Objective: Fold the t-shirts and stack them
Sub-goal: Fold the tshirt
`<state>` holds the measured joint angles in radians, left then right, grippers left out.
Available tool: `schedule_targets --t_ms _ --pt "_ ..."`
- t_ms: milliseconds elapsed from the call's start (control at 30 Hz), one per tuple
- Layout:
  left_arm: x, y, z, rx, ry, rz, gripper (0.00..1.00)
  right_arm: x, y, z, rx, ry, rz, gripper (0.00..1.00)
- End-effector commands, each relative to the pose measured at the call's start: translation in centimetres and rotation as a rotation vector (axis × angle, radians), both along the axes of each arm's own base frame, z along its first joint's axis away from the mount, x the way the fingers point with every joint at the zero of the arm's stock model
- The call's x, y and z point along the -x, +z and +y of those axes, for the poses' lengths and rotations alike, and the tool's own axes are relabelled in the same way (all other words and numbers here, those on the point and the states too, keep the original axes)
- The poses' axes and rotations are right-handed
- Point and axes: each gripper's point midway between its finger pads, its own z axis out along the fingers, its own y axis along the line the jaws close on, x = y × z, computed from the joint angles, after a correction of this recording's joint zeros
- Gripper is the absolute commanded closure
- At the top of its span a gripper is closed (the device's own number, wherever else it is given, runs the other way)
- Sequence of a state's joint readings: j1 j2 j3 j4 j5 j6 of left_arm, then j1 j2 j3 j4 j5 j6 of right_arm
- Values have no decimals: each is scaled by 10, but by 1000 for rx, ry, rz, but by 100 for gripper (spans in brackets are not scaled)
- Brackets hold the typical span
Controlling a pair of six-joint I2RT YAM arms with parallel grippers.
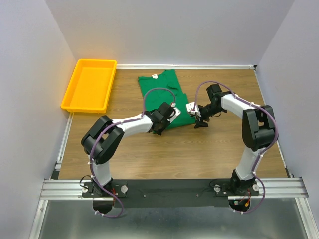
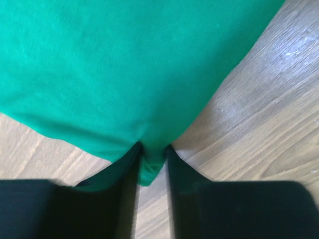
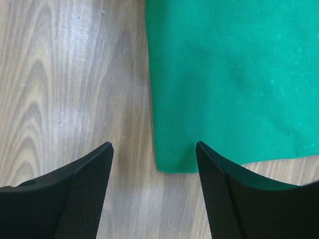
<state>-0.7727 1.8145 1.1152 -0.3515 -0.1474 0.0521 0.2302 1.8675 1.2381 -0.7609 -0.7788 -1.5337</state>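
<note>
A green t-shirt [image 1: 164, 89] lies partly folded on the wooden table, its white neck label [image 1: 155, 75] at the far edge. My left gripper [image 1: 160, 128] is shut on the shirt's near hem; the left wrist view shows green cloth [image 2: 119, 74] pinched between the fingers [image 2: 127, 179]. My right gripper [image 1: 200, 120] is open just off the shirt's near right corner. In the right wrist view that corner [image 3: 174, 159] lies between the open fingers [image 3: 89, 174], and nothing is held.
A yellow plastic tray [image 1: 89, 84] stands at the far left against the wall, with nothing showing in it. White walls close in the table on three sides. Bare wood lies in front of the shirt and to its right.
</note>
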Motion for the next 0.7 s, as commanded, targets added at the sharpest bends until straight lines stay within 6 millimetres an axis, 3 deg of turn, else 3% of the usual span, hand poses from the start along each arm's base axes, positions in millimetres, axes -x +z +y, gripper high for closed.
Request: schedule_targets --t_ms 0,100,167,333,400,433,467,600,667 --pt "14 -27 10 -45 3 69 75 -11 -5 8 9 5 -26 26" --pt "13 -26 9 -41 5 67 85 -17 -13 8 32 -13 -28 28" --pt "12 -24 9 -36 7 61 99 -25 -18 8 46 -35 -35 28" --pt "12 -19 8 -10 -6 62 100 -40 -27 9 72 -81 -52 34" --pt "13 -17 7 -3 -16 64 100 -42 -33 6 91 -98 -49 44" --pt "13 -14 7 -1 -27 61 100 -43 -36 6 102 -103 -49 54" --pt "14 -15 7 2 -27 64 100 -42 -39 5 103 -107 -44 55" --pt "15 -11 3 28 -56 69 100 -33 -47 1 120 -101 -30 94" --pt "16 -10 1 42 -67 74 100 -29 -45 0 118 -94 -35 99"
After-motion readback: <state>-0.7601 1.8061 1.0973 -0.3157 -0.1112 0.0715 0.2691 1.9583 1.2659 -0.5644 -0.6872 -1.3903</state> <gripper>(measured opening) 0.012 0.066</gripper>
